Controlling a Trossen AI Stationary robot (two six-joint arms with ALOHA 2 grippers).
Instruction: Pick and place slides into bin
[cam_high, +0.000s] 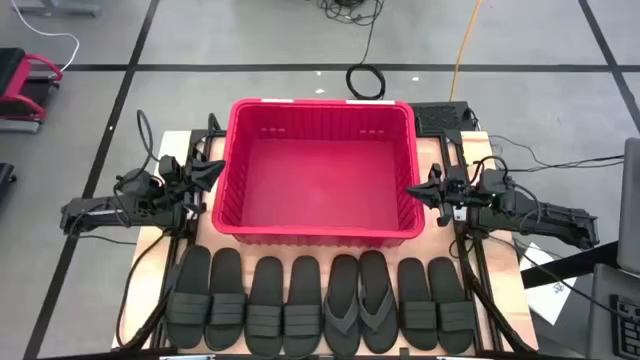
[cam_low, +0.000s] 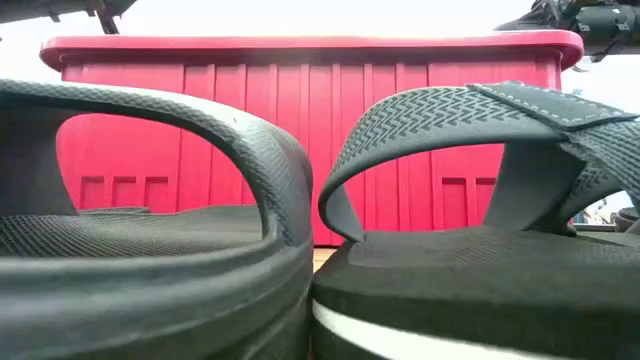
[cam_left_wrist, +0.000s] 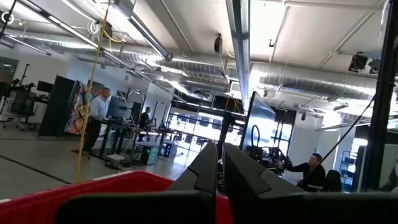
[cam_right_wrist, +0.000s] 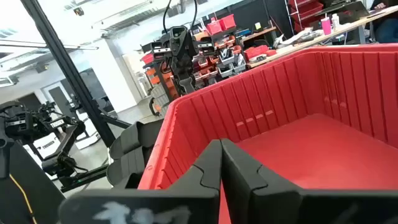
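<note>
A coiled black cable (cam_high: 365, 80) lies on the floor beyond the table (cam_high: 505, 300).

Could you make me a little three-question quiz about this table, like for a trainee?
1. True or false: the red bin already holds a sandal.
2. How many black sandals lie in the row in front of the bin: A six, B eight, C ten?
3. Fill in: the two thong-style flip-flops lie ___ the banded sandals, not at an end of the row.

Extra note: the left gripper and the right gripper wait at opposite short sides of the bin, fingers together.

Key: 1 false, the bin is empty. 2 B, eight. 3 among.
</note>
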